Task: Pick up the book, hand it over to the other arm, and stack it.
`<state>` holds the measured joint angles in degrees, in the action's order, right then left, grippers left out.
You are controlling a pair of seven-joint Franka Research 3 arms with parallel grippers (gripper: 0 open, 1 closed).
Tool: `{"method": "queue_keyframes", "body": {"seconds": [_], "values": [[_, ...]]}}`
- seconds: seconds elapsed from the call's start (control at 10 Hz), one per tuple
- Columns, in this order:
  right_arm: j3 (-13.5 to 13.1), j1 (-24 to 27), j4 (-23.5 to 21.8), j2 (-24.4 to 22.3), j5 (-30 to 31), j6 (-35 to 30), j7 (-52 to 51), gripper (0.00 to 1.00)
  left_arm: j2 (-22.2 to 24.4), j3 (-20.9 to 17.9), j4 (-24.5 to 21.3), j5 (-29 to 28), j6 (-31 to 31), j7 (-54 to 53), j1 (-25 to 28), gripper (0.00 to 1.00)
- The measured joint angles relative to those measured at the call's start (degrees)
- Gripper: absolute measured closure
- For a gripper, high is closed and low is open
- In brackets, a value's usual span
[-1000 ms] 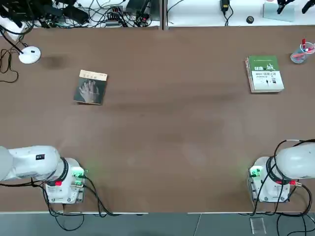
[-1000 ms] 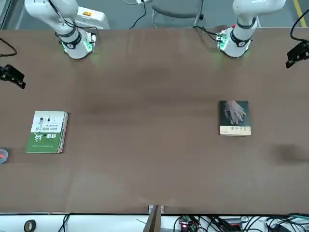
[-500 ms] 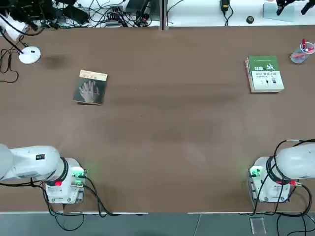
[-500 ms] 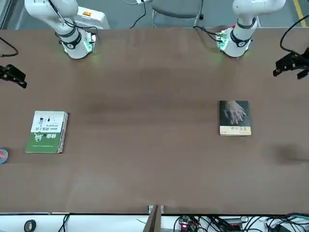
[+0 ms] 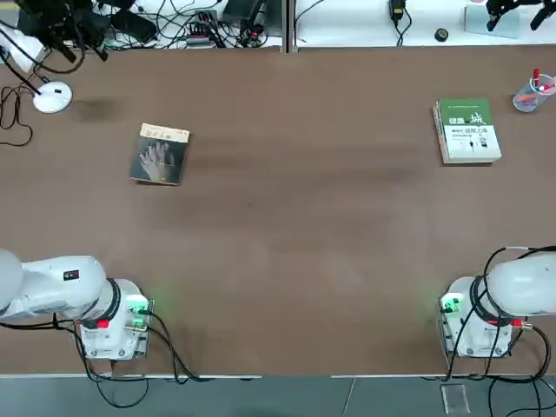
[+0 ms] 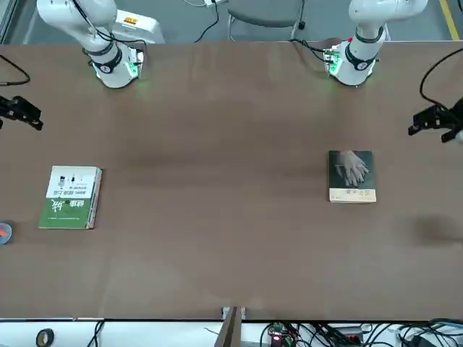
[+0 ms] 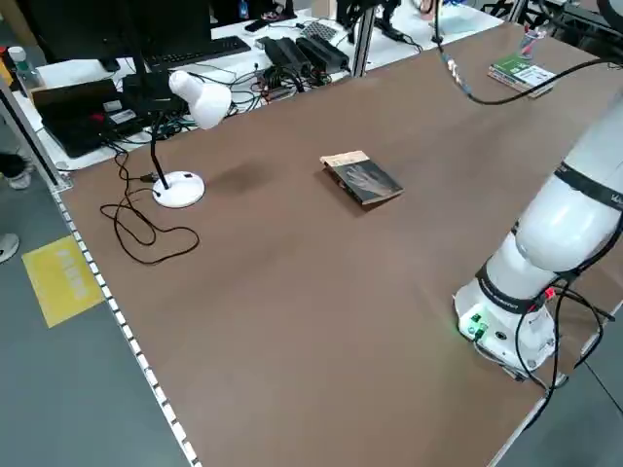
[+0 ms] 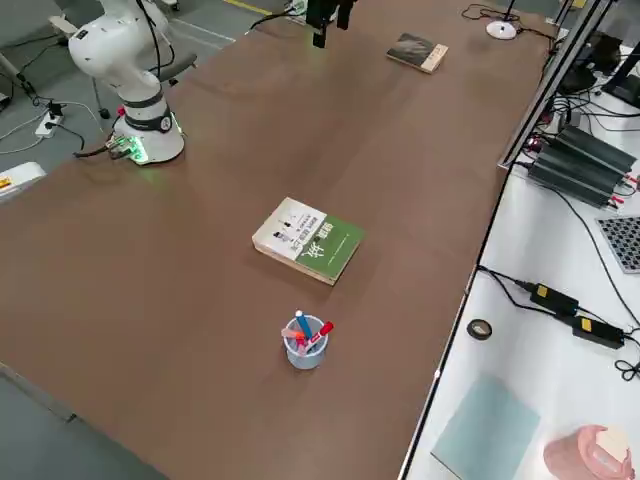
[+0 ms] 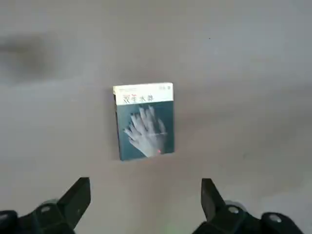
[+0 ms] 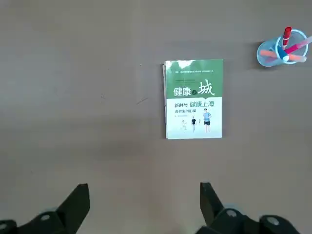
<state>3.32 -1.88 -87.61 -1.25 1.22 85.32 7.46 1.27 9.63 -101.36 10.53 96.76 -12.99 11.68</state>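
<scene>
The book [image 5: 161,154], a thin dark grey paperback with a pale hand and a tan band, lies flat on the brown table [image 5: 287,226] at its far left; it also shows as the book [image 6: 351,176] and the book [image 9: 144,121]. My left gripper [image 6: 436,123] hangs high over the table's left edge, open, its fingers [image 9: 74,201] wide apart and the book beyond them. My right gripper [image 6: 23,112] hangs high at the right side, open, with nothing between its fingers [image 10: 209,202].
A thicker green-and-white book [image 5: 467,130] lies at the far right, with a cup of pens [image 5: 530,94] beside it. A white desk lamp [image 5: 50,97] stands at the far left corner. Cables and power bricks [image 5: 174,22] line the bench behind the table.
The left gripper has moved away from its base, farther out over the table and nearer the thin book. The right gripper has barely shifted. Neither book has moved.
</scene>
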Motion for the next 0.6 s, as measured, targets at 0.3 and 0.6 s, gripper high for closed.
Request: {"method": "queue_keyframes", "body": {"seconds": [0.3,0.6], "values": [[0.12,0.00,-0.09,0.00,0.00,-0.03,0.00,0.00,-3.36,-0.12,-2.32,0.29,3.56,-3.16,1.59,0.00],[0.13,0.00,-0.13,0.00,0.00,-0.05,0.00,0.00,-6.79,0.26,-2.59,0.30,6.34,-3.23,1.09,0.00]]}}
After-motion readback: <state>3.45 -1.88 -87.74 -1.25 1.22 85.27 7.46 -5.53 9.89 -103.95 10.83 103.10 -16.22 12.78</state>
